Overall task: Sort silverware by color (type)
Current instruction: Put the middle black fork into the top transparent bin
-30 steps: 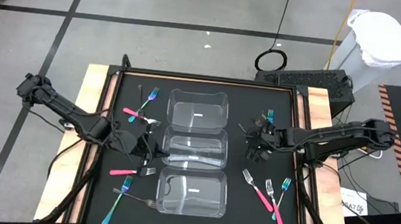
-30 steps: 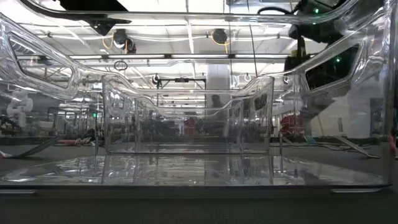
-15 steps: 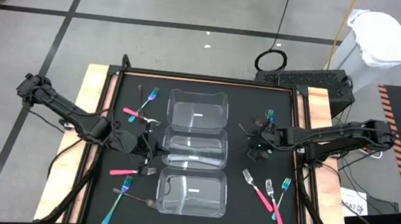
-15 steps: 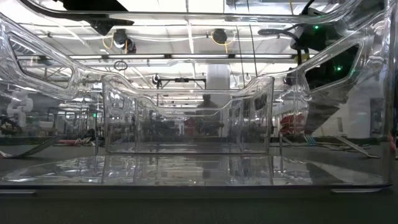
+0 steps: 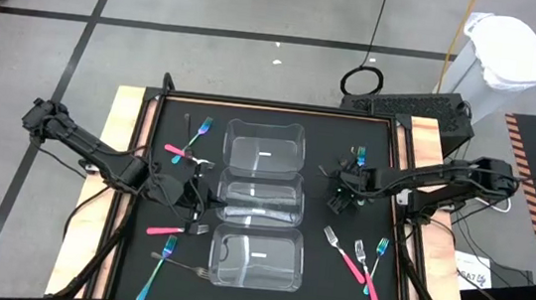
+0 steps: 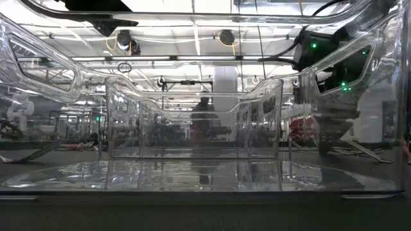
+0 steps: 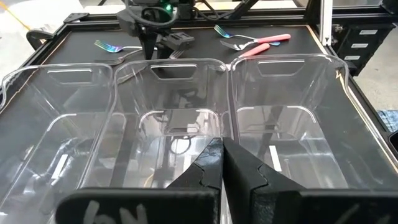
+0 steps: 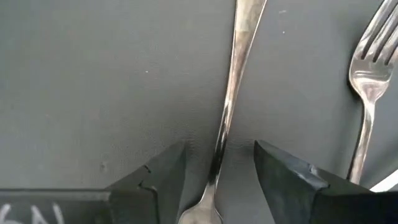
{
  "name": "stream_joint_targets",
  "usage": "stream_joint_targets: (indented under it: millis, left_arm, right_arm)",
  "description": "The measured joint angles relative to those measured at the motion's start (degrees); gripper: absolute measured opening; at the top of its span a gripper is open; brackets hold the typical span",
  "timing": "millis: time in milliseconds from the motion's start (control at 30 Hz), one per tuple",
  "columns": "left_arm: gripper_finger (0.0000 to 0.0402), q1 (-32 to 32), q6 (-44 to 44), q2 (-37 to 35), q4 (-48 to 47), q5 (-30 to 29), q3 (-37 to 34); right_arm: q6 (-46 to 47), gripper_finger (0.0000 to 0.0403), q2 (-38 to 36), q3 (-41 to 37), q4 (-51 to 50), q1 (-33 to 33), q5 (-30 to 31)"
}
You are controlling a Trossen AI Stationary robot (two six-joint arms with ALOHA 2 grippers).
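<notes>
Right wrist view: two grey forks [image 8: 231,93], right pincer [image 8: 219,171] released astride one.

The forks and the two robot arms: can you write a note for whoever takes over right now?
Right gripper: open, low over the black mat on the right side, fingers either side of a dark grey metal fork handle, not closed on it.
Left gripper: shut, holding nothing, beside the middle clear plastic container on its left.
Forks: pink-handled and teal-handled ones lie on the mat left and right of the three containers, e.g. pink-handled fork, teal-handled fork.
Done: the near and far containers look empty; the middle one is hard to tell.
Left: nearly all the sorting.
</notes>
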Motion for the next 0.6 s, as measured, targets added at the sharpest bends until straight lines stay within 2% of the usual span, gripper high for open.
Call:
stream_joint_targets:
  millis: [167,267,600]
  left_arm:
    - [0.0012,0.00,-0.02,0.00,0.41,0.00,0.00]
    - [0.0012,0.00,0.02,0.00,1.15,0.00,0.00]
    - [0.0012,0.00,0.02,0.00,1.88,0.00,0.00]
  right_arm:
    - [-0.07,0.0162,1.06,-0.07,-0.40,-1.47,-3.93]
    - [-0.18,0.0136,0.78,-0.09,-0.26,-1.84,-4.14]
    - [-3.22,0.0015,0.82,-0.17,-0.49,-2.82,-4.68]
